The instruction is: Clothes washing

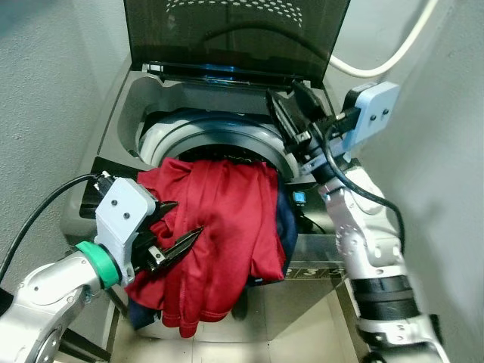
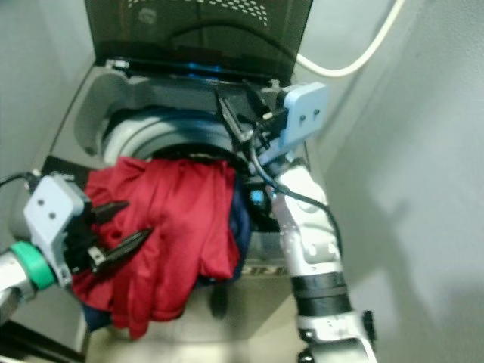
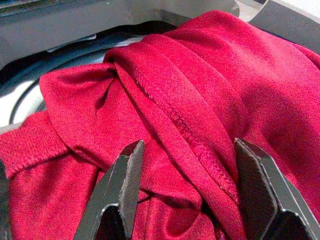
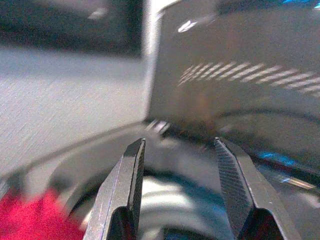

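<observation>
A red garment (image 1: 219, 227) is draped over the front rim of the top-loading washing machine (image 1: 128, 98), hanging down its front; a dark blue cloth (image 1: 287, 227) peeks out beneath it. My left gripper (image 1: 172, 225) is open at the garment's left side, its fingers (image 3: 125, 185) straddling a red fold (image 3: 190, 135) without closing on it. My right gripper (image 1: 291, 113) is open and empty, raised above the drum's (image 1: 227, 140) right rear edge, pointing toward the upright dark lid (image 1: 234, 34).
Grey walls close in on both sides of the machine. A white hose (image 1: 378, 64) curves across the right wall. The control panel (image 1: 314, 268) runs along the machine's front right. A black cable (image 1: 38, 215) trails from my left wrist.
</observation>
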Controlling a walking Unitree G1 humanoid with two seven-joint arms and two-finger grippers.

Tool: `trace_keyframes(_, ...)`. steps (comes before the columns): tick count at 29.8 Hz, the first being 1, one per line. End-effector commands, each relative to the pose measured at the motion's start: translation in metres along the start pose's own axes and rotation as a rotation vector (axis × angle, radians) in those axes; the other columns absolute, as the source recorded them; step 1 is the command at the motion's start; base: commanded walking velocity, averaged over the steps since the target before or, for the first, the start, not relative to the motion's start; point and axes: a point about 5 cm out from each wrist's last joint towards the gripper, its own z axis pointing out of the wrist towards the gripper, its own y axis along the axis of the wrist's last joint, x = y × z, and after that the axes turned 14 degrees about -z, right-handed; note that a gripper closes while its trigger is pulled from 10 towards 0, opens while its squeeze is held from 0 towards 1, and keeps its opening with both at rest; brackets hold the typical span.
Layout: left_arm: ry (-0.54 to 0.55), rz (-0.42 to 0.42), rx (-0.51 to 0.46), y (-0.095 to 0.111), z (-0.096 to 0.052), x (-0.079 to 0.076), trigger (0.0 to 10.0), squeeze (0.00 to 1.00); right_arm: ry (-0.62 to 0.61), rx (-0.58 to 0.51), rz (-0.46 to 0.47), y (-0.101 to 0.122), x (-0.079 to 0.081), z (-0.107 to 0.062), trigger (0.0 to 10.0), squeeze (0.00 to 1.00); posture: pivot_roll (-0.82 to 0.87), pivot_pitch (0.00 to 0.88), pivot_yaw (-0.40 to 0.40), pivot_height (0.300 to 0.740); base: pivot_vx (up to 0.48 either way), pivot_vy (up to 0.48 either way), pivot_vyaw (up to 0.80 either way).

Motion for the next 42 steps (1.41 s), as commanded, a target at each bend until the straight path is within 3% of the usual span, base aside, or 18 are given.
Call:
trace_keyframes(1, -0.007, -0.068, 0.064, -0.014, 0.0, 0.0, 10.0, 0.0, 0.076, 0.002, 0.008, 0.001, -0.002, -0.008, 10.0, 0.0, 0.15, 0.12, -0.062, 0.74, 0.0, 0.0, 0.0)
trace_keyframes(7, -0.035, -0.124, 0.067, -0.015, 0.004, -0.002, 10.0, 0.0, 0.274, 0.049, -0.002, 0.014, -0.016, -0.033, 10.0, 0.0, 0.14, 0.117, -0.053, 0.74, 0.0, 0.0, 0.0)
trace_keyframes(11, -0.033, -0.112, 0.086, -0.017, 0.005, -0.001, 10.0, 0.0, 0.383, 0.085, -0.015, 0.018, -0.013, -0.044, 10.0, 0.0, 0.13, 0.119, -0.041, 0.74, 0.0, 0.0, 0.0)
trace_keyframes(12, -0.029, -0.104, 0.095, -0.018, 0.006, 0.0, 9.1, 0.0, 0.425, 0.098, -0.018, 0.019, -0.01, -0.048, 10.0, 0.0, 0.12, 0.12, -0.039, 0.74, 0.0, 0.0, 0.0)
trace_keyframes(13, -0.025, -0.095, 0.103, -0.019, 0.006, 0.001, 5.4, 0.0, 0.47, 0.104, -0.009, 0.02, -0.005, -0.05, 10.0, 0.0, 0.12, 0.121, -0.036, 0.74, 0.0, 0.0, 0.0)
trace_keyframes(15, -0.023, -0.089, 0.108, -0.019, 0.006, 0.001, 5.4, 0.0, 0.494, 0.105, -0.001, 0.02, -0.001, -0.05, 10.0, 0.0, 0.12, 0.121, -0.036, 0.74, 0.0, 0.0, 0.0)
trace_keyframes(16, -0.017, -0.088, 0.109, -0.019, 0.007, 0.002, 0.0, 0.0, 0.534, 0.101, 0.019, 0.02, 0.006, -0.051, 10.0, 0.0, 0.12, 0.123, -0.032, 0.74, 0.0, 0.0, 0.0)
trace_keyframes(18, -0.013, -0.088, 0.11, -0.019, 0.007, 0.003, 0.0, 0.0, 0.562, 0.098, 0.032, 0.02, 0.011, -0.051, 10.0, 0.0, 0.12, 0.123, -0.032, 0.74, 0.0, 0.0, 0.0)
trace_keyframes(21, -0.007, -0.091, 0.104, -0.017, 0.008, 0.004, 0.0, 0.0, 0.7, 0.17, 0.011, 0.006, 0.039, -0.054, 10.0, 0.0, 0.12, 0.126, -0.028, 0.74, 0.0, 0.0, 0.0)
trace_keyframes(25, -0.003, -0.089, 0.094, -0.015, 0.009, 0.005, 0.0, 0.0, 0.737, 0.23, -0.098, -0.006, 0.047, -0.054, 10.0, 0.0, 0.12, 0.128, -0.032, 0.74, 0.0, 0.0, 0.0)
trace_keyframes(36, -0.012, -0.089, 0.033, -0.005, 0.009, 0.003, 0.0, 0.0, 0.737, 0.249, -0.244, -0.014, 0.055, -0.047, 10.0, 0.0, 0.13, 0.128, -0.039, 0.74, 0.0, 0.0, 0.0)
trace_keyframes(37, -0.024, -0.097, 0.012, -0.002, 0.009, 0.002, 1.1, 0.0, 0.744, 0.251, -0.25, -0.015, 0.057, -0.047, 10.0, 0.0, 0.13, 0.128, -0.04, 0.74, 0.0, 0.0, 0.0)
trace_keyframes(39, -0.024, -0.097, 0.012, -0.002, 0.009, 0.002, 1.1, 0.0, 0.744, 0.251, -0.25, -0.015, 0.057, -0.047, 10.0, 0.0, 0.13, 0.128, -0.04, 0.74, 0.0, 0.0, 0.0)
trace_keyframes(40, -0.039, -0.101, -0.014, 0.003, 0.008, 0.0, 10.0, 0.0, 0.76, 0.255, -0.256, -0.017, 0.061, -0.048, 5.9, 0.0, 0.13, 0.129, -0.04, 0.74, 0.0, 0.0, 0.0)
trace_keyframes(41, -0.039, -0.101, -0.014, 0.003, 0.008, 0.0, 10.0, 0.0, 0.76, 0.255, -0.256, -0.017, 0.061, -0.048, 5.9, 0.0, 0.13, 0.129, -0.04, 0.74, 0.0, 0.0, 0.0)
trace_keyframes(42, -0.052, -0.099, -0.037, 0.007, 0.008, -0.002, 10.0, 0.0, 0.778, 0.259, -0.261, -0.019, 0.065, -0.049, 0.0, 0.0, 0.13, 0.13, -0.041, 0.74, 0.0, 0.0, 0.0)
